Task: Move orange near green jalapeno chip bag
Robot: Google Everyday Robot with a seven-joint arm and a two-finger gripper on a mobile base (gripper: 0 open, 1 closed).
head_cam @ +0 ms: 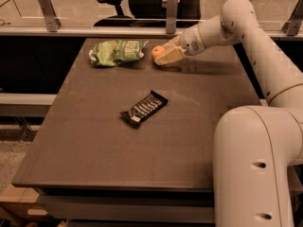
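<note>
The orange point(156, 51) is at the far side of the table, just right of the green jalapeno chip bag point(116, 52), which lies flat with its white lettering up. My gripper point(163, 56) reaches in from the right at the end of the white arm and is open at the orange. One cream finger point(169, 56) covers the fruit's lower right side. The orange is on the table with a small gap between it and the bag.
A long black candy bar wrapper point(144, 108) lies near the middle of the brown table point(94, 145). The robot's white body point(258, 169) fills the lower right. A rail with metal posts point(46, 3) and an office chair stand behind the table.
</note>
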